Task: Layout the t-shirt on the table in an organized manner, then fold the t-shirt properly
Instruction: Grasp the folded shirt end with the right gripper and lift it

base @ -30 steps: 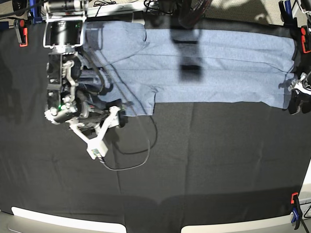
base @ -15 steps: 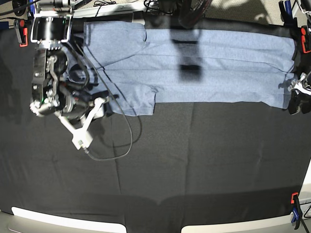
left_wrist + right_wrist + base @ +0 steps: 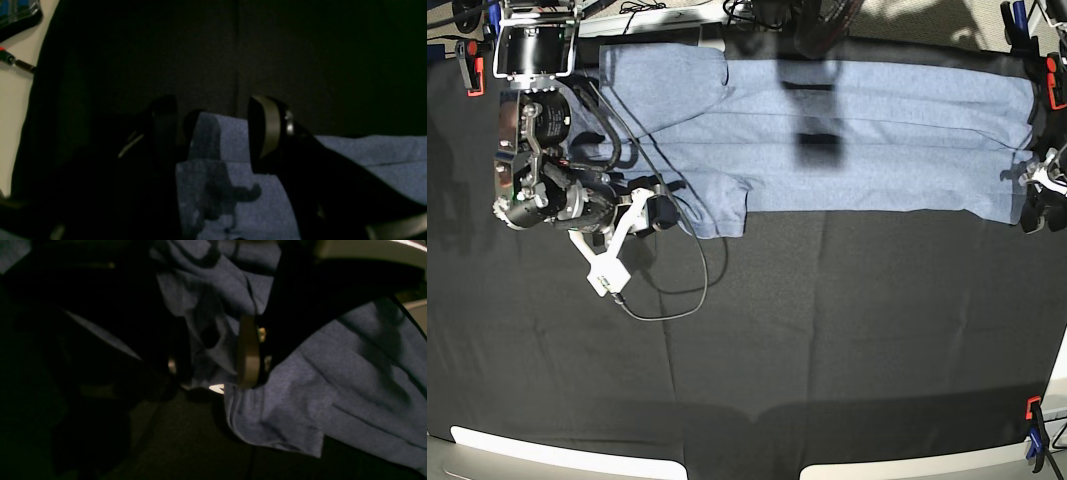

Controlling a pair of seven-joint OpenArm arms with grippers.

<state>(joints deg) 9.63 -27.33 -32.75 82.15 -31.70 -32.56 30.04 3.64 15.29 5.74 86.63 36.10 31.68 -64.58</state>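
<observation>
Blue-grey cotton t-shirt (image 3: 847, 140) lies stretched along the black-draped desk (image 3: 827, 350). Right end effector (image 3: 213, 353) straddles its bunched corner, jaws part-closed; left end effector (image 3: 213, 133) spread. Lift early and you risk the fabric slipping.

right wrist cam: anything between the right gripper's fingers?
Yes. In the right wrist view, a bunched fold of the t-shirt sits between the right gripper's fingers, near its edge over the table.

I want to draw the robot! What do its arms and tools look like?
The right arm is black and silver metal, with a white camera bracket and a looping black cable. Each tool, left tool and right tool, has black fingers with tan pads.
</observation>
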